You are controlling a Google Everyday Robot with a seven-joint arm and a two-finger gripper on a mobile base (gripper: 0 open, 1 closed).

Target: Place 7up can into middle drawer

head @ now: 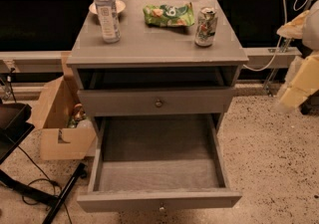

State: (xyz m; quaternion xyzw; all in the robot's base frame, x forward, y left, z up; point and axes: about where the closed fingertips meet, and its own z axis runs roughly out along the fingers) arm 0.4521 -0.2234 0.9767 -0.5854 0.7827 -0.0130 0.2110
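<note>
The 7up can [206,27], silver-white with green markings, stands upright on the right side of the grey cabinet top [154,44]. The middle drawer [158,161] is pulled out wide, and its shallow tray holds nothing; its small knob [161,208] is on the front panel. My gripper [294,91] is a pale shape at the right edge of the view, beside the cabinet. It is above the level of the can and well to its right, touching nothing.
A clear water bottle [106,11] stands at the top's left, in front of a small plate [118,6]. A green snack bag [168,15] lies at the back centre. Another drawer [158,102] above is partly open. An open cardboard box [60,118] sits on the floor to the left.
</note>
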